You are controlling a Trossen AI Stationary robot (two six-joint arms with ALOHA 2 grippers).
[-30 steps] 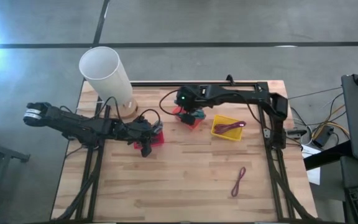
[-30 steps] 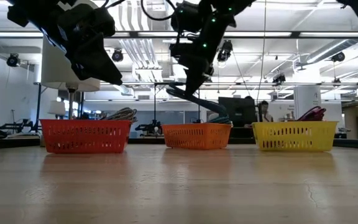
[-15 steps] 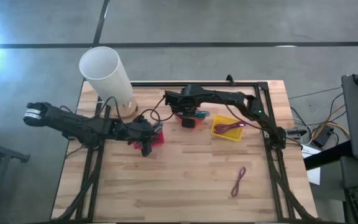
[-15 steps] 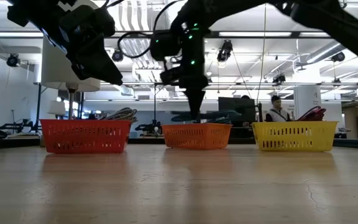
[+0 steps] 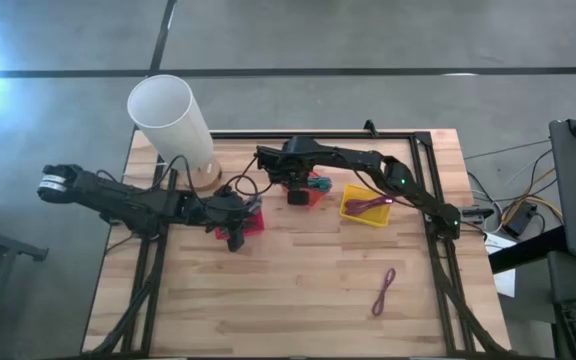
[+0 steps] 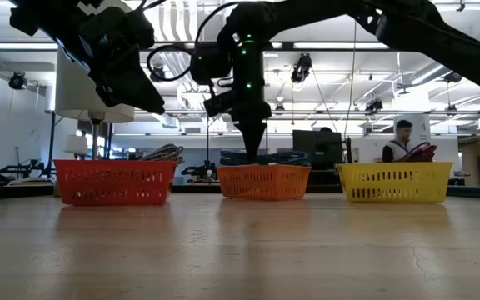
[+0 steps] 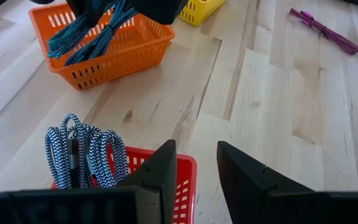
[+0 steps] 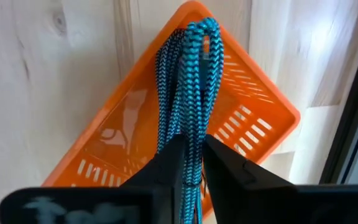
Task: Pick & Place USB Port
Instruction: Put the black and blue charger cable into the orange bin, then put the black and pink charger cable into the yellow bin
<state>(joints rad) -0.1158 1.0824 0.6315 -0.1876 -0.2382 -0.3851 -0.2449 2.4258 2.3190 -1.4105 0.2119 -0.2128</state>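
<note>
Over the orange basket [image 8: 241, 106], the right gripper [image 8: 191, 163] stands with its fingers narrowly apart around the blue braided cable [image 8: 188, 93], whose coiled loop lies inside the basket.

Risk: the fingers are close to the strands. If the arm lifts before they have parted fully, the cable may catch and be dragged back out over the rim. From the right wrist view it cannot be told whether the pads still touch the cable.

The left gripper [image 7: 194, 174] hangs partly open over the red basket [image 7: 185, 183], holding nothing; a black-and-white cable [image 7: 82, 155] lies in that basket.

View differences: the high view and the left wrist view show the purple cable [image 5: 383, 291] loose on the desk [image 5: 298, 300], well apart from the yellow basket [image 5: 364, 205]. The low view shows the three baskets in a row but hides their contents' lie.
</note>
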